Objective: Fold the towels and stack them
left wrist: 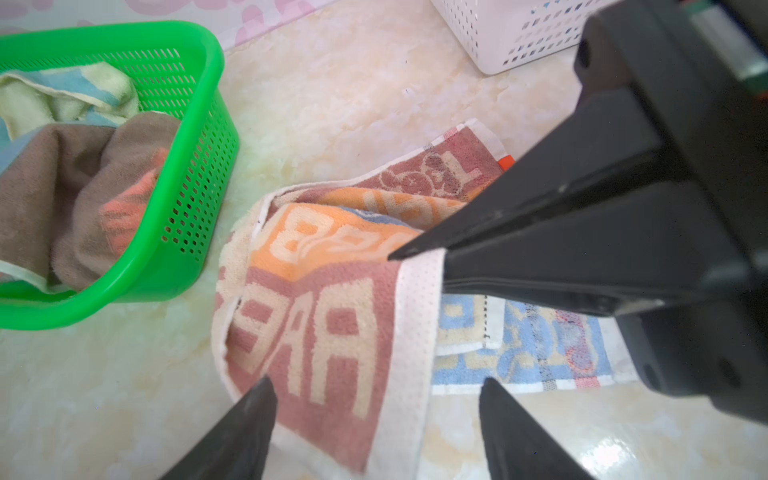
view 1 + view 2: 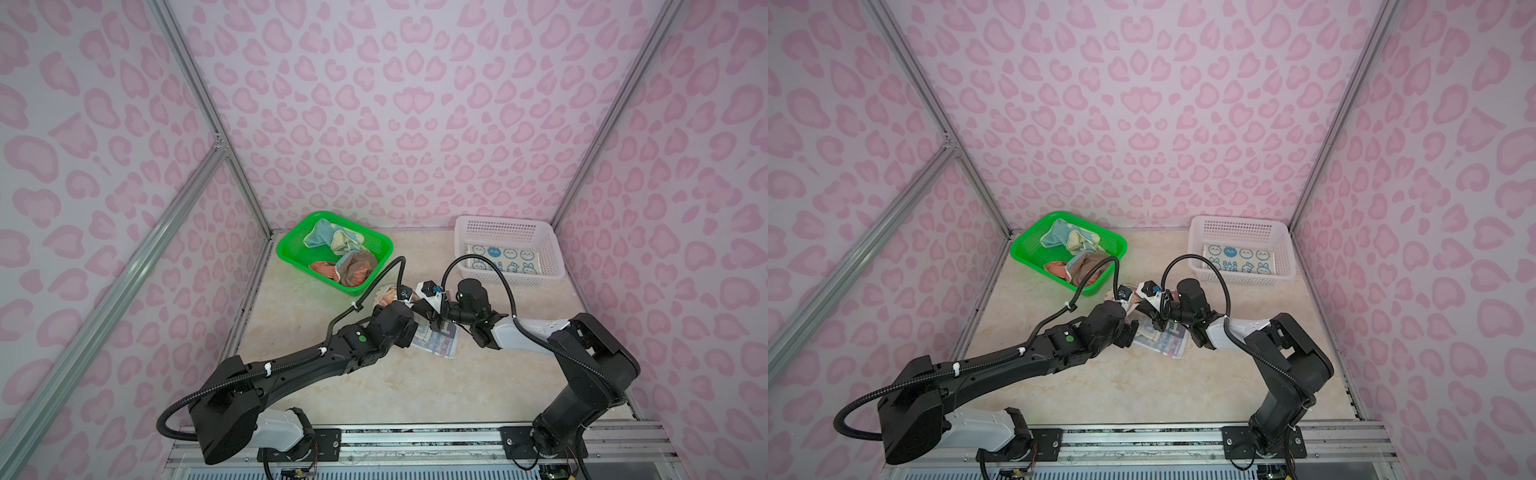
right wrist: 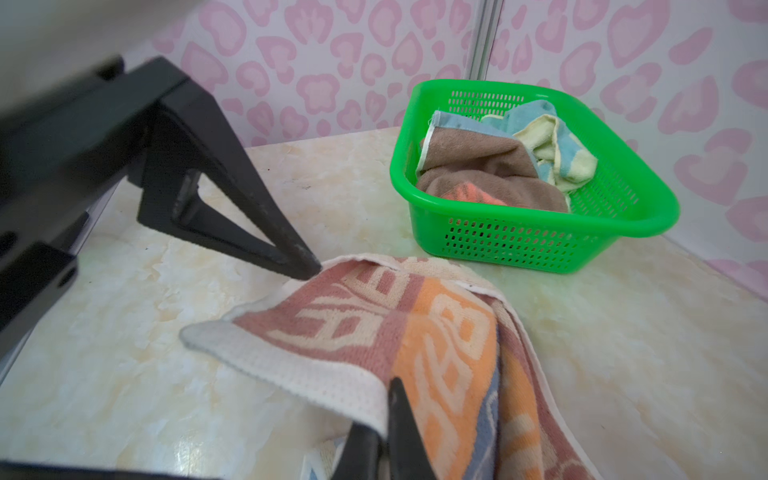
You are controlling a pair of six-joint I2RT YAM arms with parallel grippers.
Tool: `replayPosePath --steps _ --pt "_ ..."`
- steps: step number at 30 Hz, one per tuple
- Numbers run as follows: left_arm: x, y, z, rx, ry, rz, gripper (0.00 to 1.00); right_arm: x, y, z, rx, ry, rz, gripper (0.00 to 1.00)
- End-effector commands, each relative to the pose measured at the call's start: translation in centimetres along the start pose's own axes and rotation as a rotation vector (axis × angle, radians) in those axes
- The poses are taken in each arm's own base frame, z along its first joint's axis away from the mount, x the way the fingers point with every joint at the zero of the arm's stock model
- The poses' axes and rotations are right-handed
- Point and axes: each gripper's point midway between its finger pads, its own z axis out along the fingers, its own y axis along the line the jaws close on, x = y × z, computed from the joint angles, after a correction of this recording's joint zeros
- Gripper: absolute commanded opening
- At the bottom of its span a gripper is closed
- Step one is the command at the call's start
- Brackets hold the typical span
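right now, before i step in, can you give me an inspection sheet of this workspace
surface: cream marbled table, no spills seen
job's things: lettered towel half-folded mid-table; rabbit towel flat in the white basket; brown-orange towel and yellow-teal towel crumpled in the green basket
clutter: nothing seen
grippers: right pincer shut on the lettered towel's white border; left pincer open above that towel
cables: left hose and right hose arch above the wrists, no snag seen
surroundings: pink heart-print walls, aluminium frame, front rail
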Motion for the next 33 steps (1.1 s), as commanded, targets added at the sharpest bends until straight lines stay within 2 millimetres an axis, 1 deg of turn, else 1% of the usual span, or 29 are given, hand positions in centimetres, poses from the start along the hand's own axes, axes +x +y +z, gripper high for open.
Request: replayPosePath --steps 1,5,9,14,17,20,24,28,33 --pt "-1.6 -0.6 -0.8 0.056 -0.07 0.023 0.78 0.9 0.3 0.1 -0.009 0.067 0.063 0.0" --pt "-2.6 0.6 -1.3 0.008 -0.1 0.055 0.75 0.4 0.6 0.3 -0.01 0.103 0.116 0.0" --pt "-4.6 1.7 -2.0 -0.012 -0.098 0.086 0.73 0.1 0.4 0.1 -0.006 0.181 0.209 0.0" --pt "-6.8 2.1 -3.1 0.004 -0.092 0.167 0.69 -1.0 0.2 -0.5 0.003 0.251 0.255 0.0" --pt "-7.5 2.3 -3.1 0.007 -0.074 0.208 0.65 -1.7 0.3 -1.0 0.005 0.264 0.263 0.0" --pt "-7.4 1.9 -2.6 0.036 -0.034 0.248 0.61 -2.2 0.4 -1.4 0.008 0.272 0.27 0.0" --pt "-6.9 0.3 -2.3 0.122 0.012 0.282 0.58 -2.6 0.3 -1.6 0.016 0.277 0.272 0.0" --pt "-6.3 -0.7 -2.1 0.181 0.03 0.285 0.57 -2.3 0.1 -1.7 0.028 0.289 0.271 0.0" --pt "-6.6 -0.9 -2.6 0.196 0.005 0.278 0.6 -1.4 -0.1 -1.2 0.027 0.313 0.281 0.0"
